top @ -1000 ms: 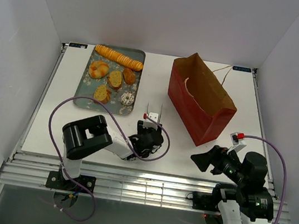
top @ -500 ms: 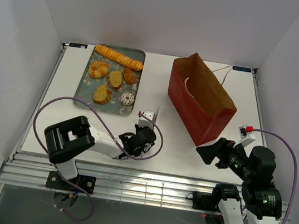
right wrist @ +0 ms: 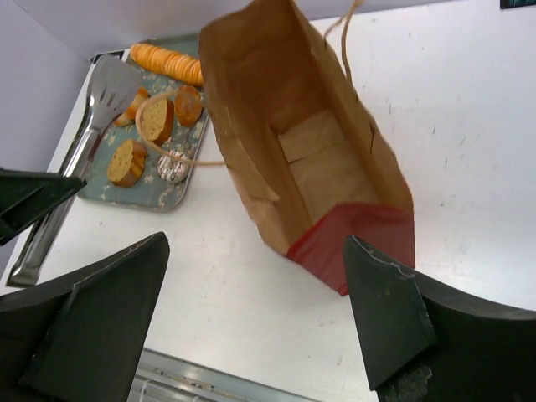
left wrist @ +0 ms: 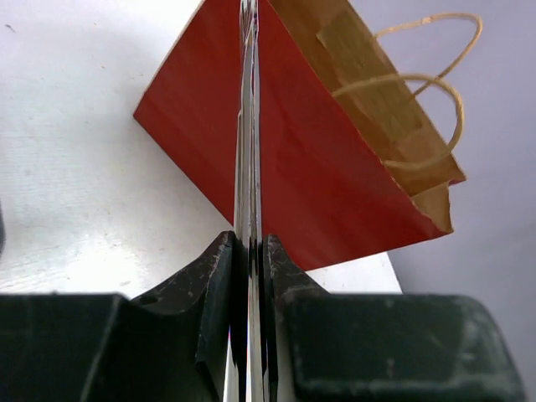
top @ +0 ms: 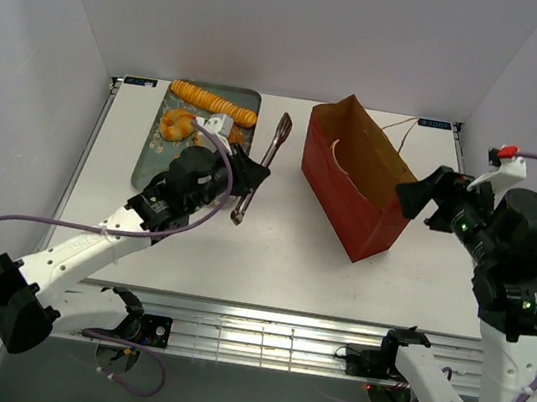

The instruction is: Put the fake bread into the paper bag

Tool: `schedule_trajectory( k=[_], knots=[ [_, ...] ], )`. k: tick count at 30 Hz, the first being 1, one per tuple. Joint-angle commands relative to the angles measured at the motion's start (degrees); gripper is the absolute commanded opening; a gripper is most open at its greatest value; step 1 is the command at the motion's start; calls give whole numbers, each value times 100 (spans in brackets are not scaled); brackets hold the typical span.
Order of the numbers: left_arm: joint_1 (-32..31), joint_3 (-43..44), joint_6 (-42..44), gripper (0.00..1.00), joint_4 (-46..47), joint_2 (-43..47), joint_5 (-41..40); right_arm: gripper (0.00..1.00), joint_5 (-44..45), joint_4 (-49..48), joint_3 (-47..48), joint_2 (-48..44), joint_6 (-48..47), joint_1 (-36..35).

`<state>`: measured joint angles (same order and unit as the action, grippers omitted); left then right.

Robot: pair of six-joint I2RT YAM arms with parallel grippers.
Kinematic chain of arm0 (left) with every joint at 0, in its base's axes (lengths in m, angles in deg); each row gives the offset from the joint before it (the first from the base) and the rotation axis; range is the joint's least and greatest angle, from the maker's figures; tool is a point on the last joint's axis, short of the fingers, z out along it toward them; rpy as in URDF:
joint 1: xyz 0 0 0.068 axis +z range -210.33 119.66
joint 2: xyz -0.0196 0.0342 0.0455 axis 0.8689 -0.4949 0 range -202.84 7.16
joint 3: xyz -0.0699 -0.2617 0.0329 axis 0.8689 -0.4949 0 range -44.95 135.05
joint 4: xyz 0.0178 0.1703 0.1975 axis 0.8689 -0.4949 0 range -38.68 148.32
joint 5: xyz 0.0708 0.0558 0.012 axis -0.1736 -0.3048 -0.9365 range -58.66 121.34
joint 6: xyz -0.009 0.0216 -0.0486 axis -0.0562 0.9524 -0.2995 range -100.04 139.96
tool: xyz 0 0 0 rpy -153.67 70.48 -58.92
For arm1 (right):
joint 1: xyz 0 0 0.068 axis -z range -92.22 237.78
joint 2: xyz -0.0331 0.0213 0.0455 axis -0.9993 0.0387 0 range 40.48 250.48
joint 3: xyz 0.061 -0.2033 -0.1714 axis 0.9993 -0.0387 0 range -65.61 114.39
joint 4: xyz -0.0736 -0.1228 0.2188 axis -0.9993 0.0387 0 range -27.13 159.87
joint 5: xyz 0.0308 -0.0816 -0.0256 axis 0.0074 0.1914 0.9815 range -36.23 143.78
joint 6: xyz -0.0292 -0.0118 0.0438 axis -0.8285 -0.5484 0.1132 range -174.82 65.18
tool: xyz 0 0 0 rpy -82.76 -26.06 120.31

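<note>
The fake bread lies on the grey floral tray (right wrist: 102,192): a long ridged loaf (top: 214,102), a knotted bun (top: 174,125), toast-like slices (right wrist: 157,119) and a sprinkled donut (right wrist: 173,167). My left arm covers part of the tray in the top view. My left gripper (top: 249,174) is shut on metal tongs (top: 267,155), held edge-on between its fingers (left wrist: 219,276) just right of the tray. The red paper bag (top: 358,179) stands open, its brown inside (right wrist: 314,155) bare. My right gripper (right wrist: 256,243) hangs open above the bag's near right end, holding nothing.
The bag's pale string handles (left wrist: 419,79) stick out at its top. White walls close in the table (top: 281,253) on three sides. The tongs' flat end (right wrist: 109,84) is held up just right of the tray.
My left gripper shut on the tongs and swung from the table's front middle up to the tray's right side. My right arm rose from the front right to beside the bag.
</note>
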<state>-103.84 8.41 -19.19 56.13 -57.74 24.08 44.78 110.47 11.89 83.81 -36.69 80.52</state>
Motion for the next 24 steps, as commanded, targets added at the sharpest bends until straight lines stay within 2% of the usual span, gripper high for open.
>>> schedule_trajectory(
  k=[1,7,11,16,21,24],
  knots=[
    [596,297,-153,19,-966,294,1243,90,206,-128,914,962,-538,-20],
    [1756,596,-338,25,-1178,215,2869,90,627,92,2048,2054,-1065,-20],
    [2425,246,-723,32,-827,355,3714,90,960,435,2419,2609,-1443,-29],
    [3084,-421,-1304,40,-90,479,4645,90,1453,338,2112,2751,-1707,-20],
    [3155,-722,-1639,51,167,566,4734,90,1366,14,1560,2716,-1760,-20],
    [3182,-889,-1823,55,457,610,4761,91,936,-415,1121,2689,-1926,-20]
  ],
)
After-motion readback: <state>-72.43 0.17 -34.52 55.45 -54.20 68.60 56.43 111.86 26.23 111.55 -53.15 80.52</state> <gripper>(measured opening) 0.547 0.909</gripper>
